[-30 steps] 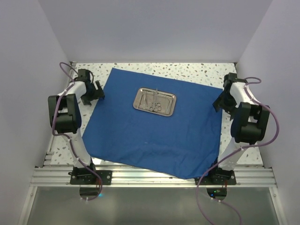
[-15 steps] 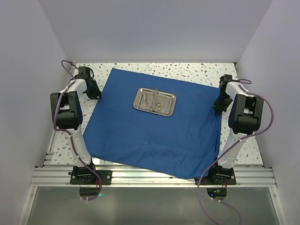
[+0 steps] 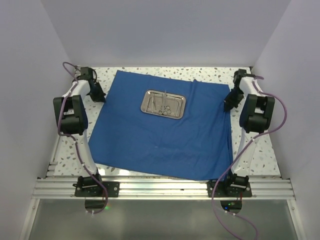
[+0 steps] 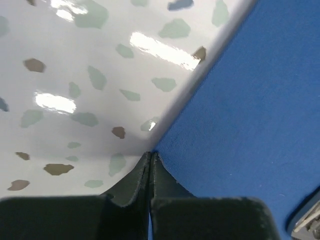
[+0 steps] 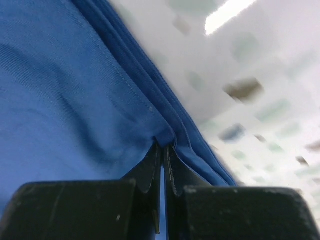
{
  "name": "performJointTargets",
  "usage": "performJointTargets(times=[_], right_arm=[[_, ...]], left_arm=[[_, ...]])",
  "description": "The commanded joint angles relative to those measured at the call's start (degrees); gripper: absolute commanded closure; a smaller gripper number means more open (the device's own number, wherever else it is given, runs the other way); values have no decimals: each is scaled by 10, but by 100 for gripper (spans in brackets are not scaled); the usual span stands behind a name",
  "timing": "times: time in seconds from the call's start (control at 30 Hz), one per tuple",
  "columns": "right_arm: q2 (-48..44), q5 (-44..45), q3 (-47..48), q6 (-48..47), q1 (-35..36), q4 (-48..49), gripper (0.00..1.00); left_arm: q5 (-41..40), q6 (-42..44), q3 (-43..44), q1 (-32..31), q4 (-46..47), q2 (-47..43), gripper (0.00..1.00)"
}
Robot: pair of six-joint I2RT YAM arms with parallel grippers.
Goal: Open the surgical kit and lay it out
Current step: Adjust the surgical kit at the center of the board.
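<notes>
We are smoothing out the blue cloth wrap (image 3: pixel 160 145), which is spread on the tabletop (image 3: pixel 210 75) with the steel tray (image 3: pixel 163 102) of instruments near its middle. Our left fingers (image 4: pixel 127 189) and right fingers (image 5: pixel 146 174) pinch shut on opposite edges. Next, we judge, the doubled right edge needs pulling flat before we release.

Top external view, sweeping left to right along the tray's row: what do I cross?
In order: left gripper → steel tray → right gripper, with the blue cloth spread between the two grippers.

Mid-frame on table (image 3: pixel 210 74): cloth (image 3: pixel 160 145). On cloth, above centre: tray (image 3: pixel 148 102), instruments (image 3: pixel 162 104) inside. Left gripper (image 4: pixel 151 155) at upper-left edge, right gripper (image 5: pixel 162 146) at upper-right.
</notes>
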Motion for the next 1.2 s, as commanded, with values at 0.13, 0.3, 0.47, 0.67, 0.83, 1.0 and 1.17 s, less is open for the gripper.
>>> performJointTargets(times=[0.13,0.3,0.47,0.67,0.83,1.0,1.17], right_arm=[[167,-84,237,38,20,52,100],[191,-39,282,46,19,11,100],[143,-17,178,44,5,60,99],[122,-40,182,-16,5,65,28],[12,-17,120,-28,5,75,22],[-109,-24,12,-6,14,100,21],[-193,-35,-51,-3,46,85,21]], left_arm=[[-62,-36,87,86,-14,2,100],[-74,-28,67,101,-16,-17,100],[-48,-22,32,101,-3,-26,100],[-53,-40,12,94,-3,-59,15],[-69,-45,30,60,24,-118,0],[-56,-75,45,11,44,-160,0],[56,-132,13,9,132,-153,0]])
